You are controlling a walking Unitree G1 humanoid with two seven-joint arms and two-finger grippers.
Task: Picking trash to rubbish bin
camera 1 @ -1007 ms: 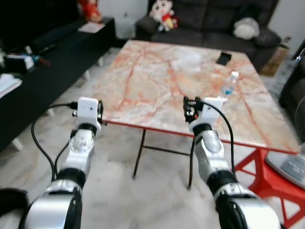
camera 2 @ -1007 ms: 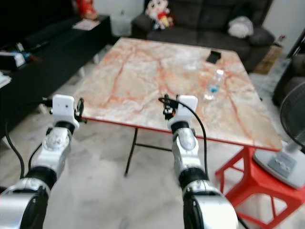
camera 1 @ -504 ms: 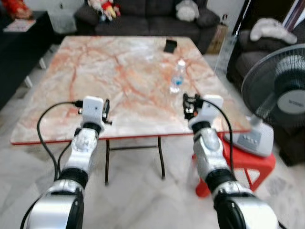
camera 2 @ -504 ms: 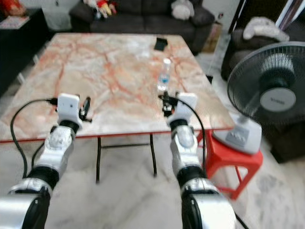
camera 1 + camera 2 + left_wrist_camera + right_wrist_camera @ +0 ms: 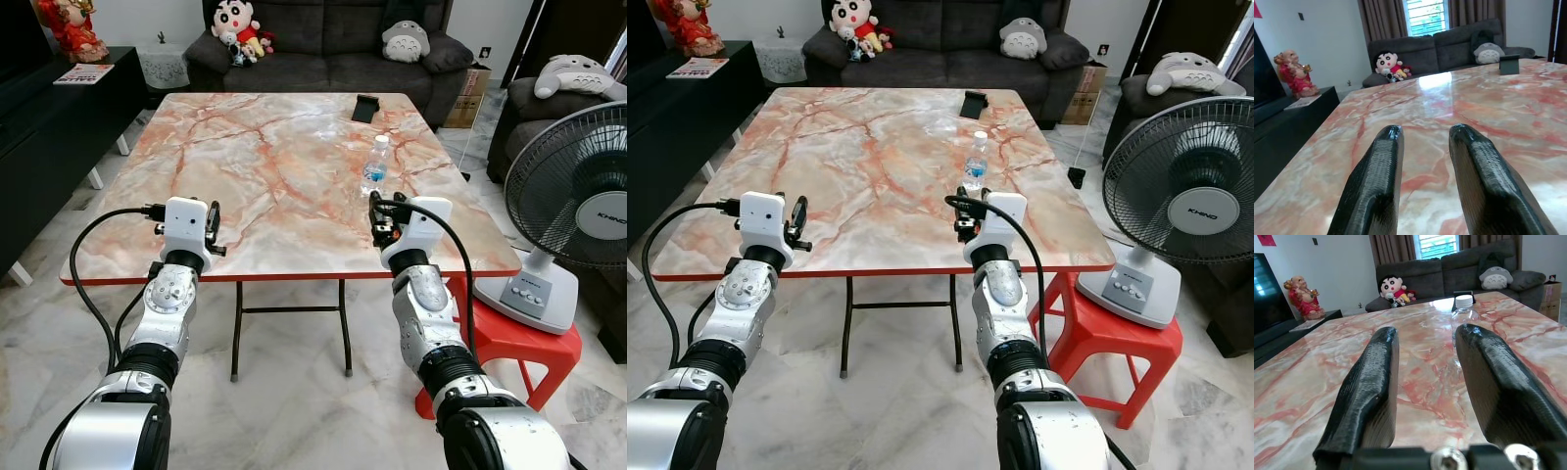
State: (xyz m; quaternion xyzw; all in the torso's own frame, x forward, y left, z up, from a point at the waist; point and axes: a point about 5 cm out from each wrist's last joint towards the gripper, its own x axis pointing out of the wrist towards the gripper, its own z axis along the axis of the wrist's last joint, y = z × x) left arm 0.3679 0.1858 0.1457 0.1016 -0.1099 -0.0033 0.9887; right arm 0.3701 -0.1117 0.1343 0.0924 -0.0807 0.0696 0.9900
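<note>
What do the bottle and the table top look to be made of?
Bottle: clear plastic by the look, see-through, with a white cap and a blue label. Table top: glossy marble pattern, pink-orange veins, window glare on it; real stone or laminate cannot be told, and a thin red edge hints at laminate.

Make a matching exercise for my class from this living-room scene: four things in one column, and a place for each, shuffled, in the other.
Things:
1. plastic bottle
2. electric fan
3. red stool
4. black phone

Places:
A. on the red stool beside the table's right edge
B. lying near the table's far edge, toward the sofa
C. standing upright on the marble table, just ahead of the right tool
D. partly under the table's right front corner

Pairs: 1-C, 2-A, 3-D, 4-B
</note>
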